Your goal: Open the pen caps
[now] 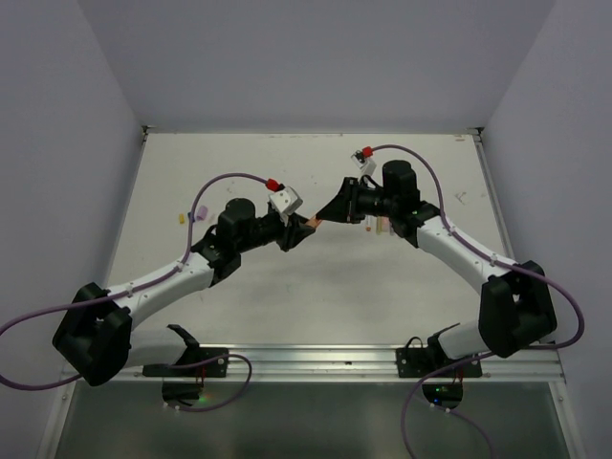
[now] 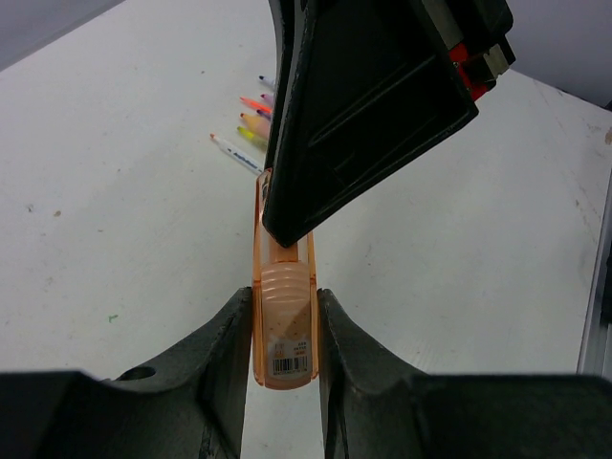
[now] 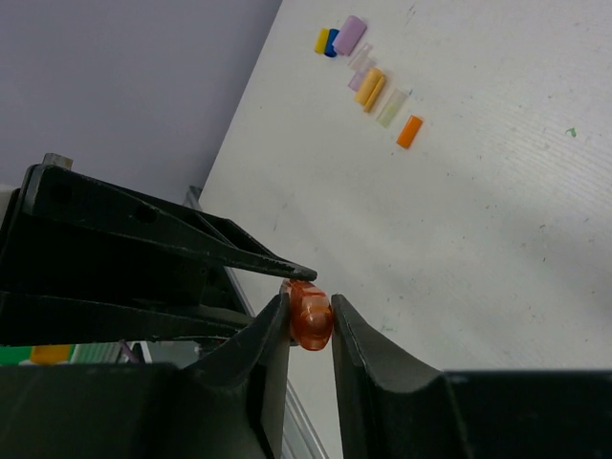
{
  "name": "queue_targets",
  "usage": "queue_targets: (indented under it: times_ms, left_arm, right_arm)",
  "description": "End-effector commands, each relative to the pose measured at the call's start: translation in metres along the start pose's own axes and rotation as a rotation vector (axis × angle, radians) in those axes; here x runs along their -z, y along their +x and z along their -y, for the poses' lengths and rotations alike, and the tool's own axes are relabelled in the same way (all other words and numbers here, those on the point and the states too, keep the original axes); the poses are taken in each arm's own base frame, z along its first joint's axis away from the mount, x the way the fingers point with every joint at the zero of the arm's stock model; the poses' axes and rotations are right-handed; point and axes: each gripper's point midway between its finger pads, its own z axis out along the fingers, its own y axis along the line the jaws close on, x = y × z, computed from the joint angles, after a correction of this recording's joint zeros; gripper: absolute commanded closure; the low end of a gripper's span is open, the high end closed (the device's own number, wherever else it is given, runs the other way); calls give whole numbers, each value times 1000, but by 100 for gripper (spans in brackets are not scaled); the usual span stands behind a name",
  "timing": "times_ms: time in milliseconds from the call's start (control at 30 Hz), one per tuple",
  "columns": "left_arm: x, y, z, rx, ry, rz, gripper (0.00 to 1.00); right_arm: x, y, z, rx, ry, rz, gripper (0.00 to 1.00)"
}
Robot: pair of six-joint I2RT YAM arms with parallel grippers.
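Seen from above, a few loose caps (image 1: 182, 218) lie at the left of the table (image 1: 287, 306). In the centre the left gripper (image 1: 295, 232) and the right gripper (image 1: 337, 208) meet, with an orange highlighter (image 1: 314, 222) between them. Just right of it some pens (image 1: 382, 227) lie half hidden under the right arm.

Only the left wrist camera shows the grip on the body. Both fingers are clenched on the highlighter's near end, where a barcode label (image 2: 290, 359) sits; its print is too small to read. In the upper left of this view the pens lie in a row, and the black right gripper covers the highlighter's far end.

Only the right wrist camera shows the orange cap (image 3: 308, 323), at lower centre. The right fingers pinch it and touch it on both sides. The left gripper's fingertip is just beside it. At the top, the loose caps are clearer: a yellow cap (image 3: 321, 40), a blue cap (image 3: 332, 43), a lilac cap (image 3: 350, 33) and, further right, a loose orange cap (image 3: 409, 131).
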Motion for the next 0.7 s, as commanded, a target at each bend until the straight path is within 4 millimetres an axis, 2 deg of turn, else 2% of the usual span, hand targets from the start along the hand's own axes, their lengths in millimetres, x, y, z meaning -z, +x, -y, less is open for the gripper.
queue_targets:
  times_ms: [0,167,233,367,400,500,533,667]
  left_arm:
    - [-3,-26,4,-41,23,81,79]
    - [-3,-26,0,-16,-4,87,78]
    - [-3,-26,-2,13,-25,90,69]
    - [1,-27,-11,100,-74,123,49]
    - [3,-27,-12,129,-66,133,41]
    - [17,-30,-17,285,15,205,30]
    - [26,-31,-25,363,45,220,28]
    - [37,-36,-28,390,105,250,22]
  right_arm:
    - [0,-13,-15,29,-55,20,76]
    - [3,-11,-17,35,-57,18,89]
    - [4,-12,-16,38,-49,25,99]
    - [9,-16,-20,70,-40,52,100]
    - [11,-18,-22,82,-40,62,100]
    - [16,-21,-23,131,-30,81,100]
    - [18,-23,-27,145,-33,90,100]
    - [22,-27,-37,189,-70,103,100]
